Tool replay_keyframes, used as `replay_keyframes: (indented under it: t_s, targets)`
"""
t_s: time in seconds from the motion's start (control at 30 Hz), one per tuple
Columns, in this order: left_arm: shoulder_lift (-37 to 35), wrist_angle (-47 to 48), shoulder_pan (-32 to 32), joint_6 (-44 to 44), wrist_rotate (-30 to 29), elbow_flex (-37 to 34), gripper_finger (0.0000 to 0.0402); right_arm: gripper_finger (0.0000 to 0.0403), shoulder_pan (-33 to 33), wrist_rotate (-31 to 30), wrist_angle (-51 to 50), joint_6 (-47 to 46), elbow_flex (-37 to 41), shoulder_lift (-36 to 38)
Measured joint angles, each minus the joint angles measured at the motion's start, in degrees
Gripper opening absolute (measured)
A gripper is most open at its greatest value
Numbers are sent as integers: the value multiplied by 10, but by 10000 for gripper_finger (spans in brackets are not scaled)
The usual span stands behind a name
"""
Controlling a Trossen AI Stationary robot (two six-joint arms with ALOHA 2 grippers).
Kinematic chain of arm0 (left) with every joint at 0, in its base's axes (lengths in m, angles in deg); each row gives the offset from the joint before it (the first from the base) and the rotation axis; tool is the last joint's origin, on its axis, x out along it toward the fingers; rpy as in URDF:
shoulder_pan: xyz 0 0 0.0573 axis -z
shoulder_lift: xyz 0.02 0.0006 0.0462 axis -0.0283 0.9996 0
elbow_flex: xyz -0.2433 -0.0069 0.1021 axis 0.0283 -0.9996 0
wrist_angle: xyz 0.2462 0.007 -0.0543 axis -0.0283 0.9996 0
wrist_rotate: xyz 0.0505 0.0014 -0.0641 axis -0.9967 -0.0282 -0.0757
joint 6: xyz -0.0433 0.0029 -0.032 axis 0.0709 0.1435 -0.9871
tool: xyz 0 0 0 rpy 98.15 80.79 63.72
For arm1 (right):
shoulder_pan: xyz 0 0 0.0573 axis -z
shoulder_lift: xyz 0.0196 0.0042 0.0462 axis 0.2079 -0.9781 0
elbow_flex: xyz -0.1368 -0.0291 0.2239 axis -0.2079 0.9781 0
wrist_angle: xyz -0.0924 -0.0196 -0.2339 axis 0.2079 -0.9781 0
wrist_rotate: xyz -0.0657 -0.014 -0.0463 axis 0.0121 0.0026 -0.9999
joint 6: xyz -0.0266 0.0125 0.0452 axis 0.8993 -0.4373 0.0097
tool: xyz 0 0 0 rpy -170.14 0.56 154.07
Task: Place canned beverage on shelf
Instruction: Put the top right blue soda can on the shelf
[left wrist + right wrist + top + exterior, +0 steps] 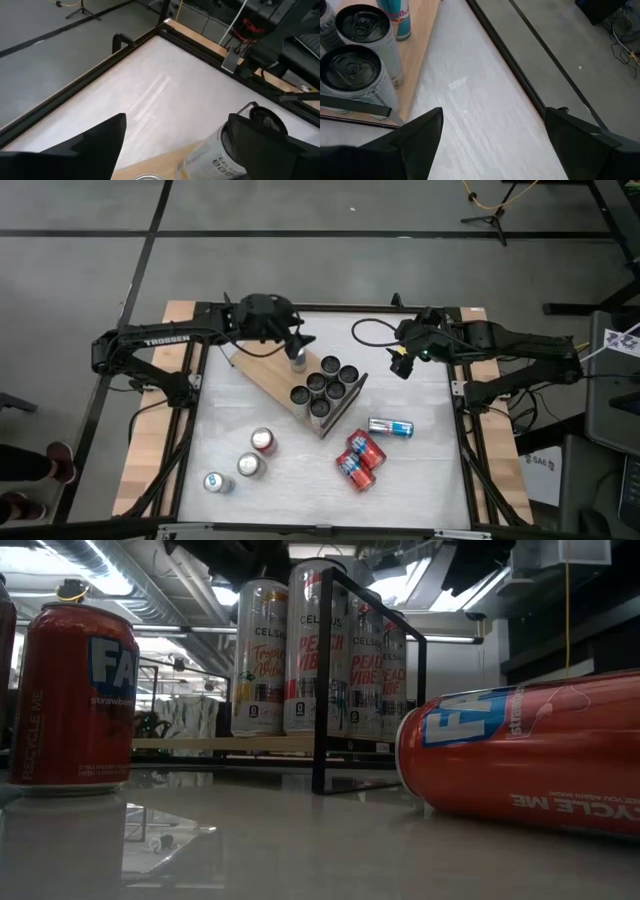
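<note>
Near the frame's upper middle, the left gripper (297,346) hangs unclenched over a slim silver can (298,361) on the light-wood shelf (262,370), and may topple it.

Two black jointed arms, white "TROSSEN" lettering on the left arm (160,340), black cables.

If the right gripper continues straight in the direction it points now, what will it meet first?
Probably nothing on the shelf. In its wrist view the open right gripper faces bare white tabletop, with the black table frame and the floor beyond it. The black-topped cans stand off to one side. Depth is uncertain.
</note>
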Motion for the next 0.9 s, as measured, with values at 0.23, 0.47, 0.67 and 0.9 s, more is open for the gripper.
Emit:
replay_keyframes:
  t_s: [0.23, 0.47, 0.67, 0.9]
  targets:
    - [0, -21, 5, -5, 3, 0, 345, 342, 0, 0, 0, 0, 0, 0]
    - [0, -56, -18, -30, 29, 17, 345, 342, 0, 0, 0, 0, 0, 0]
    - [25, 71, -40, -2, 26, 159, 345, 342, 0, 0, 0, 0, 0, 0]
    - [93, 265, -53, 0, 24, 321, 345, 342, 0, 0, 0, 0, 0, 0]
